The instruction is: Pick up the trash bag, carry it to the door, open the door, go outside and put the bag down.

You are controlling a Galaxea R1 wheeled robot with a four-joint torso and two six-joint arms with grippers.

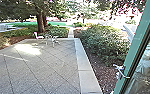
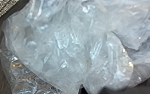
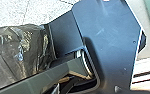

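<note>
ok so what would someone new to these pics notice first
Probably the crumpled see-through plastic of the trash bag, spread across most of the left wrist view. In the head view, the green door frame slants down the right side, with a metal handle on it. Beyond lies a paved patio, a white chair at its far end.

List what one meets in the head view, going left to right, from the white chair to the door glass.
White chair → big shrub bed → door handle → door glass.
</note>
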